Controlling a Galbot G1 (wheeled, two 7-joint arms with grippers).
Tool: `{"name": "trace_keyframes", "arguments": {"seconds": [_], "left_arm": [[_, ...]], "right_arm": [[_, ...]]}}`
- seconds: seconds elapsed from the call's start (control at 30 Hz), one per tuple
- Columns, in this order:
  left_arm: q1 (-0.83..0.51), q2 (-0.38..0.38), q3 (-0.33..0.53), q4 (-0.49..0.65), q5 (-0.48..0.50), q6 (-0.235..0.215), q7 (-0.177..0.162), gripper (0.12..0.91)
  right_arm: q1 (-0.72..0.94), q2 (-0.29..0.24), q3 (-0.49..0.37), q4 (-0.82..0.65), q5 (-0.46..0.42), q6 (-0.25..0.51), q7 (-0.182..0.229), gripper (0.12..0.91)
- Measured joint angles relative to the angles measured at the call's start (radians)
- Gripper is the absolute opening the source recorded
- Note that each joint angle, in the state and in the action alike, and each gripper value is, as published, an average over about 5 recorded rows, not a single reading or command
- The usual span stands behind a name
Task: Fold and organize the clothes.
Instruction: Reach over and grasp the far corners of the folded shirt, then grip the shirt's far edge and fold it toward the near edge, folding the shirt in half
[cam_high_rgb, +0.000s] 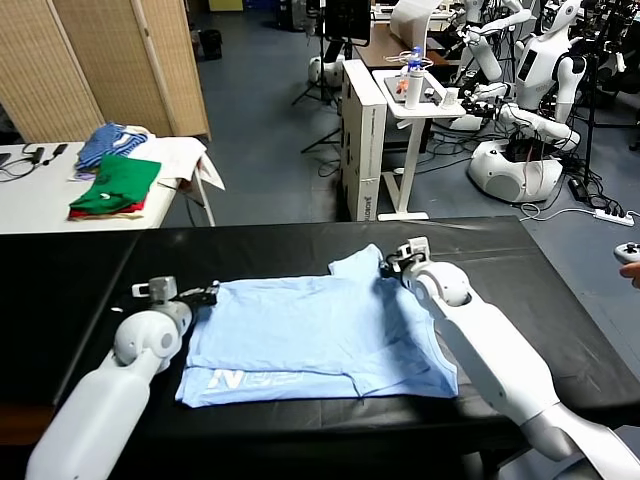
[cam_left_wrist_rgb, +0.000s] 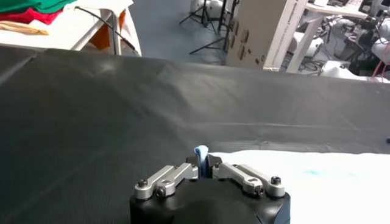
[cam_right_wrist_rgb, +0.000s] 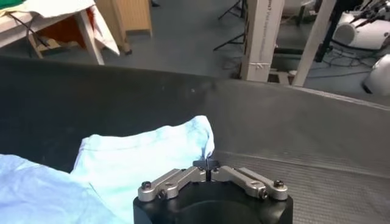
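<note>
With my left hand (cam_left_wrist_rgb: 206, 169) and right hand (cam_right_wrist_rgb: 208, 171) each clamped on the T-shirt (cam_high_rgb: 315, 335) lying mid-tabletop (cam_high_rgb: 70, 290), I should lift both far corners evenly toward the near edge.

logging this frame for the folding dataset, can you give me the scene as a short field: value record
garment: light blue T-shirt, lying mostly flat, white logo near the front hem
surface: black table
left end effector: shut on a pinch of the T-shirt's far left edge
right end effector: shut on the T-shirt edge by the far right sleeve
sleeve state: right sleeve rumpled, spread on the table
background: green and red folded garments on a white side table, apart from the work
fold progress: partly folded
</note>
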Motion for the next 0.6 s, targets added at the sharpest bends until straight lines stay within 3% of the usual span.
{"name": "trace_keyframes", "arguments": {"seconds": [0.2, 0.6], "left_arm": [[0.072, 0.023, -0.041, -0.097, 0.003, -0.006, 0.0, 0.161], [0.249, 0.044, -0.149, -0.27, 0.063, -0.018, 0.025, 0.161]], "right_arm": [[-0.083, -0.05, 0.049, 0.12, 0.021, -0.023, 0.009, 0.139], [-0.314, -0.171, 0.181, 0.401, 0.061, -0.136, 0.073, 0.139]]}}
